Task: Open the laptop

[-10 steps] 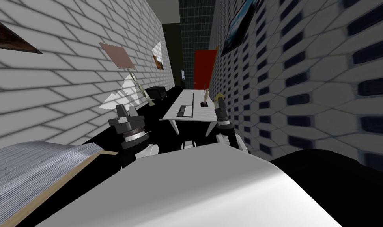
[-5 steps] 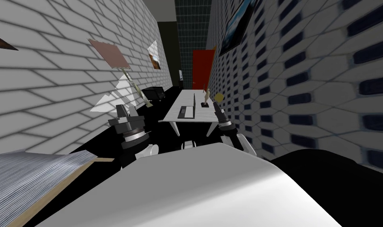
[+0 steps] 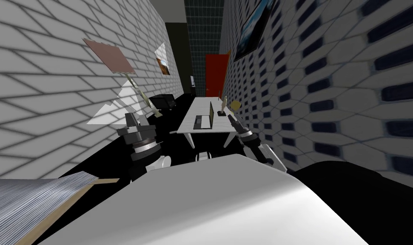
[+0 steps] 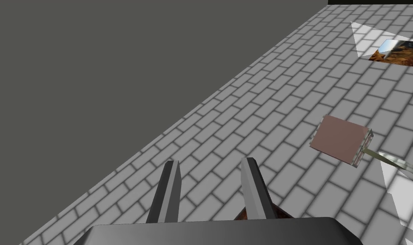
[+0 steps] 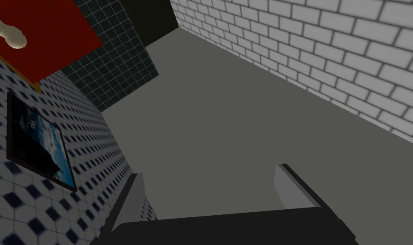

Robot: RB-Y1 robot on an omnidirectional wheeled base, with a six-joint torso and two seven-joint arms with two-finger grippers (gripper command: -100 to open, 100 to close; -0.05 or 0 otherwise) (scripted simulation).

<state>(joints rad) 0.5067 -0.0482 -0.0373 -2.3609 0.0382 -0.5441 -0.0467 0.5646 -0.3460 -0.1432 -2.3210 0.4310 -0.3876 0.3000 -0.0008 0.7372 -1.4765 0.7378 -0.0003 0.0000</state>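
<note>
So the laptop [image 3: 204, 120] is sat on the white table [image 3: 201, 104], toward its near end. Its lid is already stood up roughly upright over the dark keyboard half. A small pale figurine [image 3: 222, 105] on a dark base is parked just past it on the right side, with a yellowish round thing [image 3: 236, 104] beside that. The right gripper [image 3: 232, 118] is held by the table's near right corner, close to the laptop but apart from it, fingers [image 5: 134, 193] spread wide with nothing between them. The left gripper [image 3: 135, 120] is held well off to the left, fingers [image 4: 170, 187] set a narrow gap apart, nothing pinched.
</note>
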